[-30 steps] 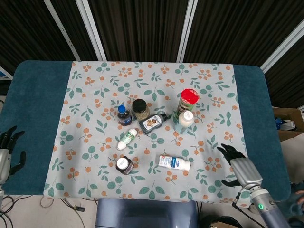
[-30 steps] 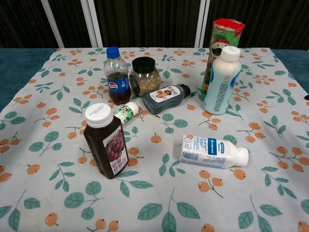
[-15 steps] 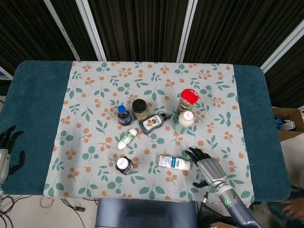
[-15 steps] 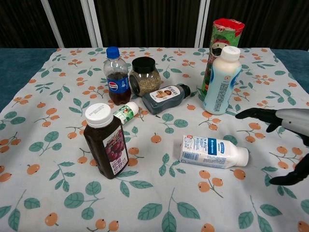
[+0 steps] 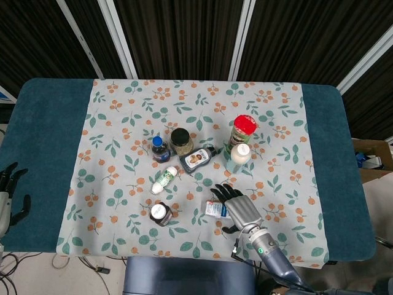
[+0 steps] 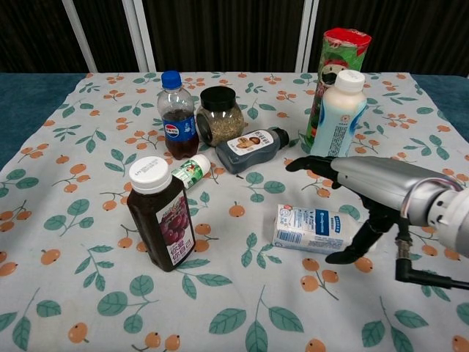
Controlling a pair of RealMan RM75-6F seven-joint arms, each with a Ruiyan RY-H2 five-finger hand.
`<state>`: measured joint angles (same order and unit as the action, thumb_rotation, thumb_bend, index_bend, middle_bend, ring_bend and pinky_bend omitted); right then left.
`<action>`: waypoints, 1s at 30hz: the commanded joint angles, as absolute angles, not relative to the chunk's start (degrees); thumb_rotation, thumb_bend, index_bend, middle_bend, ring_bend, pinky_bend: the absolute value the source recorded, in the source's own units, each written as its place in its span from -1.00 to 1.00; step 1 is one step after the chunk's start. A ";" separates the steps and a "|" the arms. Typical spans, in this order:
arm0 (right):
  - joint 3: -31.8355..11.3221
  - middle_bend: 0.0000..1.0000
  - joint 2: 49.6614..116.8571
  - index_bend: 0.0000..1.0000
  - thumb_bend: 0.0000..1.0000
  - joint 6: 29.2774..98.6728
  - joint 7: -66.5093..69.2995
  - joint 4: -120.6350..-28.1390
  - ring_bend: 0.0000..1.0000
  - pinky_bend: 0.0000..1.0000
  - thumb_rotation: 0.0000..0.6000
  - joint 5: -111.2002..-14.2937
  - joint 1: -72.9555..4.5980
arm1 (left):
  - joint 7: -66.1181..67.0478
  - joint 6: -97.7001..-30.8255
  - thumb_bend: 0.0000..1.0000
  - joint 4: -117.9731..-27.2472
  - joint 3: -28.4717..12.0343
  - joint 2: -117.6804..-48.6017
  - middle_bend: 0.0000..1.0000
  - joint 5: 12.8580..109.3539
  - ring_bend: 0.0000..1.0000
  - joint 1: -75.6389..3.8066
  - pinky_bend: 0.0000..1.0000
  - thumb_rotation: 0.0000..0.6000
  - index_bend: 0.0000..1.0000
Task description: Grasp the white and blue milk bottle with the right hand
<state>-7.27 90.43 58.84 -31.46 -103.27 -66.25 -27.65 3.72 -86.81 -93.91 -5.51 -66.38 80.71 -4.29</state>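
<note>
Right hand (image 6: pixel 366 192) hovers over the white and blue milk bottle (image 6: pixel 311 229), fingers spread and nothing held — thumb reaching down on the near side of the bottle's cap end, other fingers extended above its body; contact cannot be told. In the head view the same right hand (image 5: pixel 238 208) covers the bottle's cap end, more than half of its length still showing. The bottle lies on its side on the floral-print tablecloth (image 6: pixel 88 183), near the front edge, cap pointing to the right of the chest view. Behind it stand a tall pale-blue plastic bottle with white cap (image 6: pixel 335 121) and a red-lidded green cylindrical can (image 6: pixel 343 45), touching or just beside each other. A dark squeeze bottle (image 6: pixel 250 149) lies on its side mid-cloth, next to a black-lidded glass jar (image 6: pixel 220 115) and a small blue-capped cola bottle (image 6: pixel 176 116). Dark purple juice bottle with white cap (image 6: pixel 160 213) stands front left, a small green-labelled bottle (image 6: pixel 190 172) lying just behind it. Left hand (image 5: pixel 7 196) hovers over the table's left end — fingers apart, empty.
</note>
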 commanded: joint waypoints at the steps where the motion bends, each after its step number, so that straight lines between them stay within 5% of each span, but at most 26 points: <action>1: -7.83 -0.74 91.44 -0.74 -0.64 58.70 -32.68 -102.93 -0.90 -0.60 1.00 -64.63 -28.82 | 3.88 -86.68 0.01 -94.11 -5.62 -66.32 -0.87 80.41 -0.83 -4.29 -0.92 1.00 -0.68; 30: -6.17 -0.36 94.27 -0.52 -0.35 59.90 -33.99 -100.68 -0.44 -0.60 1.00 -55.49 -32.18 | 4.85 -85.14 0.01 -96.03 -5.90 -65.63 -0.88 77.99 -0.82 -4.41 -0.91 1.00 -0.70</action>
